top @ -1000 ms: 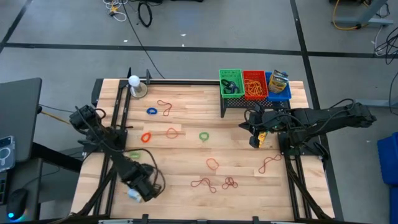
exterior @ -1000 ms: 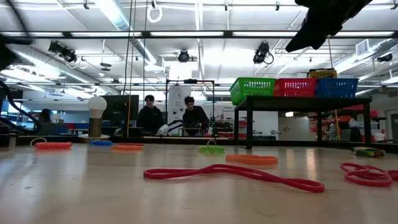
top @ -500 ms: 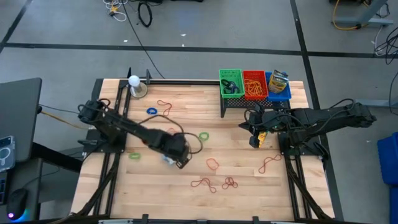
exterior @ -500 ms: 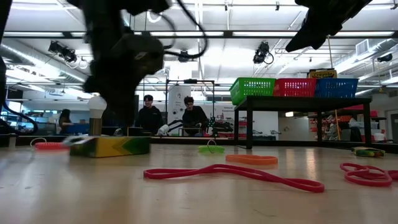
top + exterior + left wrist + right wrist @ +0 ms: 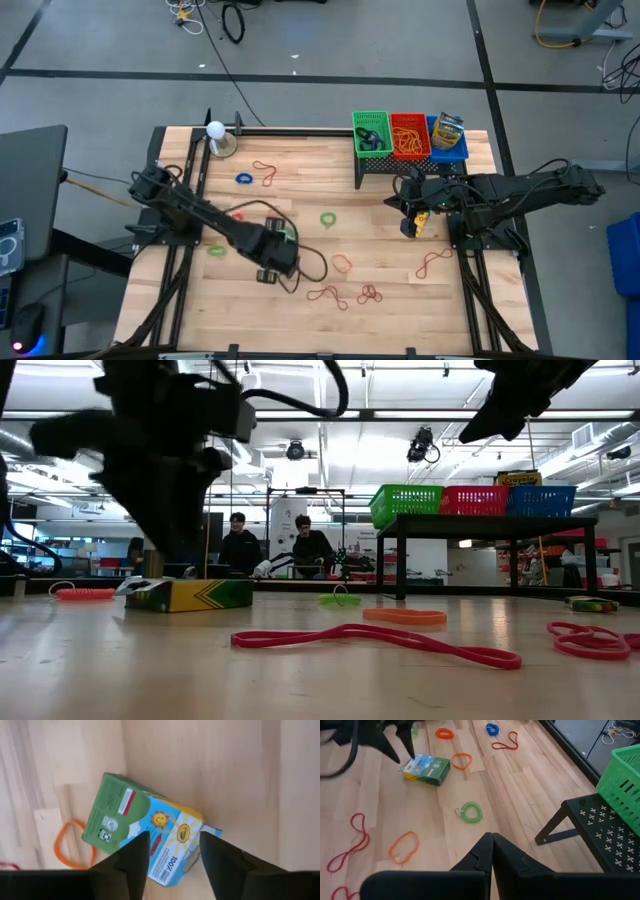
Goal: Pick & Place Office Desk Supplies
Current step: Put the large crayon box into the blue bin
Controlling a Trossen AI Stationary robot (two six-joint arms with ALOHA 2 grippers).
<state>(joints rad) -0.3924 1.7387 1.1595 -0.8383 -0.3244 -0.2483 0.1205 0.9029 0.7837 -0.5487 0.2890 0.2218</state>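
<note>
Just one crayon box [image 5: 145, 836] lying.

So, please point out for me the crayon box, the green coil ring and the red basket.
crayon box [image 5: 425, 769]: right wrist view, on the green top face.
green coil ring [image 5: 471, 812]: right wrist view, on the coiled loop.
red basket [image 5: 474, 501]: low view, on the front wall.
</note>
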